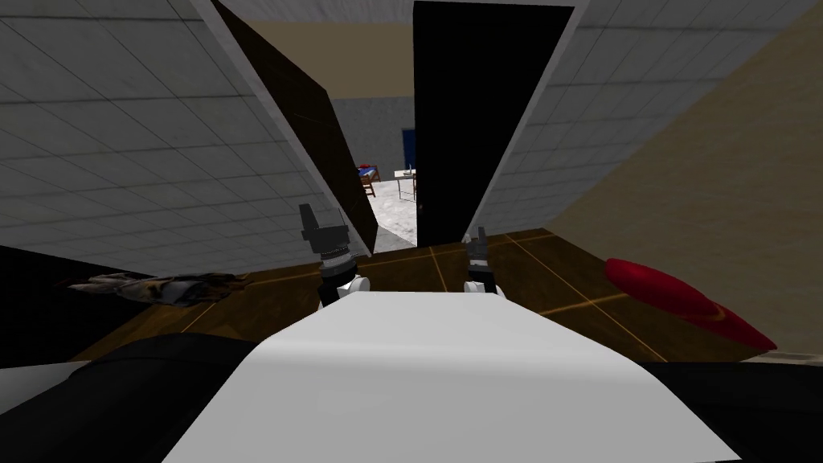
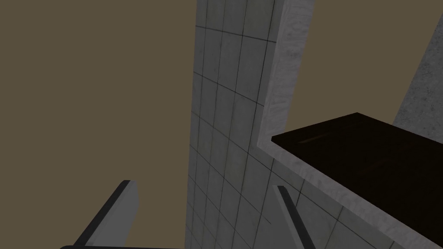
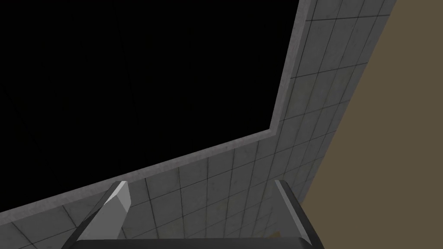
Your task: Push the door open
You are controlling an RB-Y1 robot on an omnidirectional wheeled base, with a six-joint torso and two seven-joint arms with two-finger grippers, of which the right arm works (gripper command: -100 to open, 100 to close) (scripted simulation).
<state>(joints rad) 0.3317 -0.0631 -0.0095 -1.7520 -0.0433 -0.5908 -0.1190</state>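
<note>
The door point(image 1: 309, 137), a dark brown leaf, is seen swung inward on the left side of the doorway, standing at an angle to the grey door frame point(image 2: 281, 86). Its top edge point(image 2: 372, 160) is seen from the left wrist, beside the frame's corner. To the right of the leaf, a gap is left through which a pale floor point(image 1: 394, 213) and a small worktop point(image 1: 404, 174) are seen in a farther room. The rest of the opening is taken by a black area point(image 1: 482, 120), bordered by the frame point(image 3: 285, 65).

The left tool point(image 1: 321, 221) is held just beside the leaf's lower edge; contact cannot be told. Its fingers point(image 2: 125, 212) are spread apart and hold nothing. The right tool point(image 1: 481, 239) is raised before the black area, its fingers point(image 3: 114, 207) likewise apart.

Tiled walls point(image 1: 120, 120) are set on both sides. On the brown floor point(image 1: 522, 273), a red object point(image 1: 683, 299) lies to the right and a crumpled cloth-like thing point(image 1: 161, 288) to the left.
</note>
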